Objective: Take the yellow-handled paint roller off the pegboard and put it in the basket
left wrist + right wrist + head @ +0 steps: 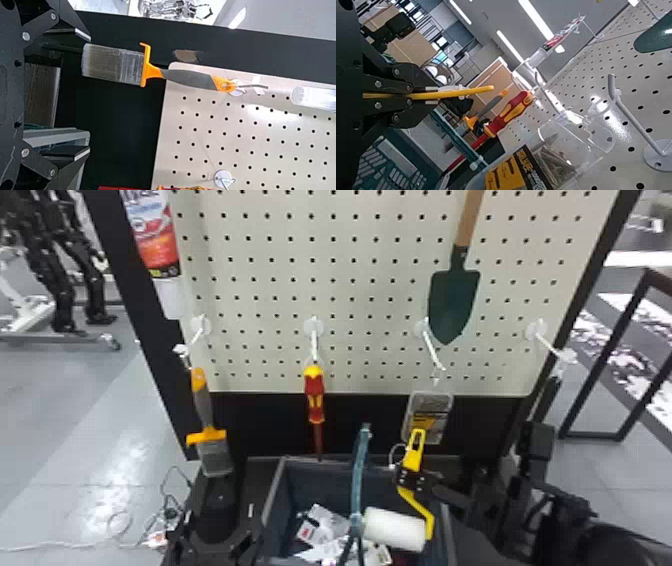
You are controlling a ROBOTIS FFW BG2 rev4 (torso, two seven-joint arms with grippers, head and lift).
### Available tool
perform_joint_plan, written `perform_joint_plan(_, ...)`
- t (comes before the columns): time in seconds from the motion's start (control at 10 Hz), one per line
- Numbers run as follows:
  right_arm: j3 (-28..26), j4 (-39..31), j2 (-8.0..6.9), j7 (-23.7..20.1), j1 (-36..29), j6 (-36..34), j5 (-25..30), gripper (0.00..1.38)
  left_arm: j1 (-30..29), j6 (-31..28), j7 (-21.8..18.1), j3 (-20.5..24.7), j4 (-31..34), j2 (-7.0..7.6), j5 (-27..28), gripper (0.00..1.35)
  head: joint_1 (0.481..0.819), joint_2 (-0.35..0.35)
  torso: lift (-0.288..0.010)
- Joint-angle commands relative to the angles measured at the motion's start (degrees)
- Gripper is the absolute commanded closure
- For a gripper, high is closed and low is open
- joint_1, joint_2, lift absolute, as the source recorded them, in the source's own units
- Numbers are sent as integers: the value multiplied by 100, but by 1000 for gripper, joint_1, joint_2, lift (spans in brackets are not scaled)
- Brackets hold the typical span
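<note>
Paint roller (395,529) off pegboard (350,289), not yet released

The right end effector (432,95) pinches its yellow handle (476,90), holding it over the basket (272,492); the left end effector (88,92) is spread, empty. Lowering and letting go seem to remain.

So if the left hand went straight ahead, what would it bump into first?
Most likely the hanging paintbrush, bristles first: they lie ahead of the left hand, a little off its middle line. The gap is hard to judge.

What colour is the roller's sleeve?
Plain white; the sleeve shows best in the head view.
</note>
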State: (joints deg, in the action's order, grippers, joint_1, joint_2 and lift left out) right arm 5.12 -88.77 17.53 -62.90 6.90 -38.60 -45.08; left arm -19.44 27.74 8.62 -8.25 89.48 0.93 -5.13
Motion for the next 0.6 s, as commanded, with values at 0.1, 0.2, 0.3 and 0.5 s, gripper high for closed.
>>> perform_joint_plan(0.1,-3,18,40,-38,40,-16,157,371,1,12,17,-1,-9,3,-6,300,549,0,-100)
perform_joint_plan(0.2,-73,0,31,-47,13,-16,218,104,-8,12,17,-1,-9,3,-14,300,549,0,-100)
perform_joint_plan(0.3,-135,-9,31,-47,-4,-7,236,75,1,12,17,-1,-9,3,-14,300,549,0,-100)
perform_joint_plan(0.5,-170,-9,13,-47,-30,10,201,113,1,12,17,-1,-9,3,-14,300,549,0,-100)
